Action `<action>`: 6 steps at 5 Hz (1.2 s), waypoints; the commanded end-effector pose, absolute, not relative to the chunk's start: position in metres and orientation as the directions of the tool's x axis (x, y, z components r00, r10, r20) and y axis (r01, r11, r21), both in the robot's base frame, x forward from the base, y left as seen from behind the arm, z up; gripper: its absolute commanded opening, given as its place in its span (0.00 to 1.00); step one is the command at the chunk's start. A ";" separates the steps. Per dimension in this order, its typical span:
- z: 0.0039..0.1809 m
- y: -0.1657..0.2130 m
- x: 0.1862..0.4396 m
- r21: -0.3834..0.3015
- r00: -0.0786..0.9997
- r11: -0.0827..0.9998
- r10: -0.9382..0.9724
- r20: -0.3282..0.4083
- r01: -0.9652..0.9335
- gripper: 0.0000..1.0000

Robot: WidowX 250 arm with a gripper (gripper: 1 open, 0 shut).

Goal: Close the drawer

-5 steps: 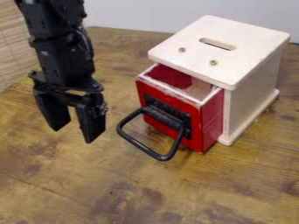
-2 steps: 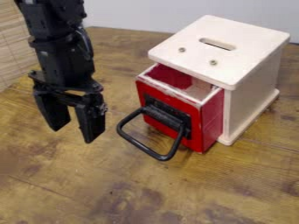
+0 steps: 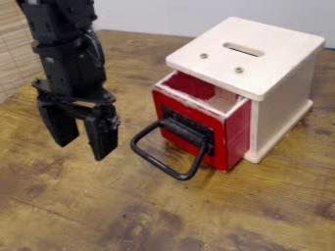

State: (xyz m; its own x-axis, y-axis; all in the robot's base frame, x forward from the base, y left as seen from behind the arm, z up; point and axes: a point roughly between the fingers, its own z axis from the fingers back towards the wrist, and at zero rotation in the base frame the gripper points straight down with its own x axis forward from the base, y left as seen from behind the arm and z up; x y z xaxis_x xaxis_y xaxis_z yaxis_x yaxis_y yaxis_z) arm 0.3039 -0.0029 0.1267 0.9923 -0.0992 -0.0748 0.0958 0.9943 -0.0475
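The glossy red drawer (image 3: 197, 120) sticks partly out of the front of the cream-white cabinet (image 3: 262, 69), its open top showing. A large black loop handle (image 3: 171, 150) hangs from its front and sticks out forward above the table. My black gripper (image 3: 78, 134) hangs open to the left of the drawer, fingers pointing down just above the table. It holds nothing and is clear of the handle by a small gap.
The cabinet has a slotted top (image 3: 242, 47) and stands at the right on the wooden table (image 3: 118, 211). The table's left edge (image 3: 11, 93) lies just behind my arm.
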 end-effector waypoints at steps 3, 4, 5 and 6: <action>0.139 0.000 0.316 -0.040 0.995 0.995 -0.096 -0.018 0.095 1.00; 0.138 0.000 0.317 -0.039 0.995 0.994 -0.100 -0.020 0.099 1.00; 0.137 0.000 0.318 -0.037 0.995 0.994 -0.102 -0.020 0.101 1.00; 0.137 0.001 0.318 -0.034 0.995 0.994 -0.100 -0.019 0.100 1.00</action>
